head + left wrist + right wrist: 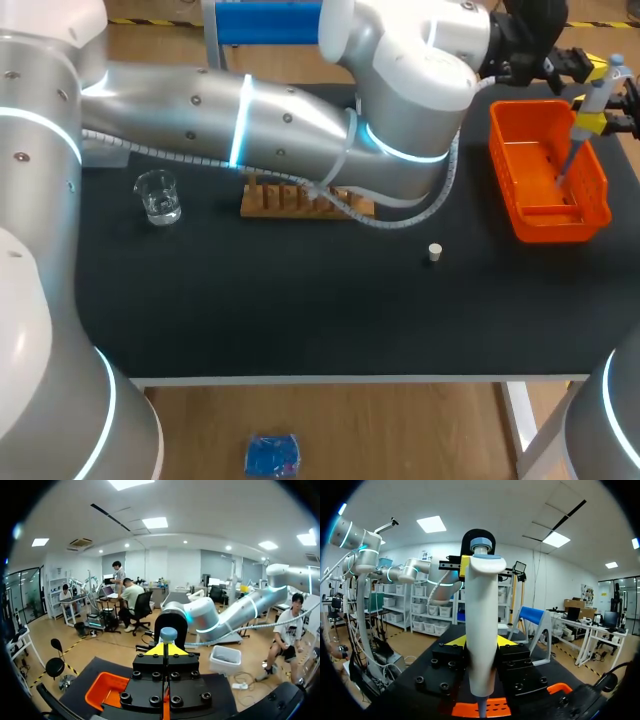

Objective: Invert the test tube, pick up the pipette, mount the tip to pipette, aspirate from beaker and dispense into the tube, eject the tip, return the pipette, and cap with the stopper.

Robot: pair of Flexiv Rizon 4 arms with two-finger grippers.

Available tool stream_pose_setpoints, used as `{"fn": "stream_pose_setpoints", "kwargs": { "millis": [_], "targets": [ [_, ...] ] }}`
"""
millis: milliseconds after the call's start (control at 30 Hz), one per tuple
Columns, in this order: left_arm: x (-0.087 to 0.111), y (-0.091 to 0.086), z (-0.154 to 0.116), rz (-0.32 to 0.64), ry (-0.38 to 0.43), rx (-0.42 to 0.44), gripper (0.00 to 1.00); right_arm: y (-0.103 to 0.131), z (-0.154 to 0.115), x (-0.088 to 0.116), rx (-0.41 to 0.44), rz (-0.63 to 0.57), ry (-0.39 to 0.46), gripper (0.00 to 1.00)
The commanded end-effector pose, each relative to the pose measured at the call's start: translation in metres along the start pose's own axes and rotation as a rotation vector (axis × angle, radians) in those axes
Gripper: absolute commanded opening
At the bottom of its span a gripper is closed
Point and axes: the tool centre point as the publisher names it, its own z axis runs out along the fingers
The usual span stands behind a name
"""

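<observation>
We can read no text, label, number or sign in any view. Any print on the pipette point(481, 630) or the beaker point(158, 196) is too small or blurred for us to make out.

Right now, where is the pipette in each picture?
Head view: the pipette stands at the far right corner of the table, thin end down over the orange basket.
Left wrist view: only its round blue-grey top shows, just ahead of the left tool.
Right wrist view: it stands upright between the fingers of the right tool.
Shared landmark: the orange basket, below the pipette in every view.
</observation>
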Motion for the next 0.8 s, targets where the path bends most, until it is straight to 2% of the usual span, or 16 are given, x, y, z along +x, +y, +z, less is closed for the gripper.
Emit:
{"fn": "stream_pose_setpoints", "kwargs": {
  "millis": [33,800],
  "targets": [
    [-0.002,0.014,0.013,-0.001,-0.002,0.109,0.0,0.01,0.002,-0.002,0.0,-0.001,0.005,0.0],
    [0.0,0.027,0.014,-0.023,-0.012,0.095,0.0,0.01,0.002,-0.002,0.0,-0.001,0.005,0.0]
  ]
}}
